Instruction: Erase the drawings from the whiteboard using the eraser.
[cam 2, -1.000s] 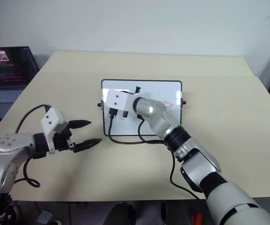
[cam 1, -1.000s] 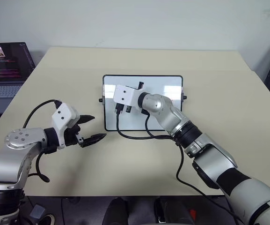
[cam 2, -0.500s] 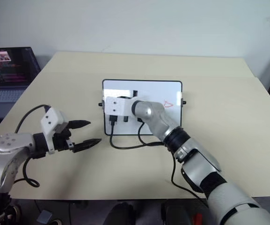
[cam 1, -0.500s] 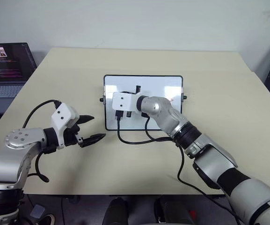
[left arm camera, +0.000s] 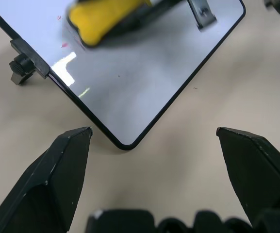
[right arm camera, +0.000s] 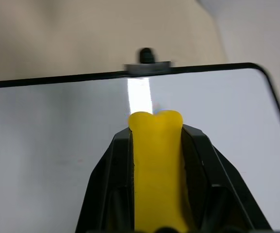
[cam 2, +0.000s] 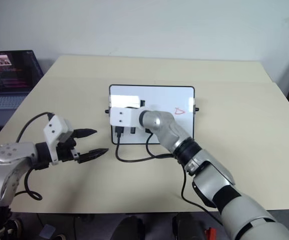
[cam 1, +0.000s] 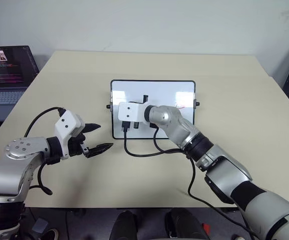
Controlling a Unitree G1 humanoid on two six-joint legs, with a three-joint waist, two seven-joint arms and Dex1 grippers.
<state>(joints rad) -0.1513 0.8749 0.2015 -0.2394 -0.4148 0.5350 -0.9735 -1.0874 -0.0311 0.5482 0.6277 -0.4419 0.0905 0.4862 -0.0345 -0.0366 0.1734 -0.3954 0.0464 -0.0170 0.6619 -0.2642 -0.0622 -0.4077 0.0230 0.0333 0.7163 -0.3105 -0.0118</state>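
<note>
The small yellow block eraser (right arm camera: 156,170) is clamped tight in the right hand (right arm camera: 155,145), on the left part of the white glossy black-framed whiteboard (cam 2: 184,125). It has slid leftward across the board; one red marker drawing (cam 2: 180,111) remains at the board's right. Left hand (cam 1: 95,137) hovers open, empty, left of the board over the beige surface (cam 1: 234,80)

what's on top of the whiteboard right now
The right tool presses the yellow eraser onto the whiteboard. One red drawing shows near its right edge. Any marks under the arm are hidden.
</note>
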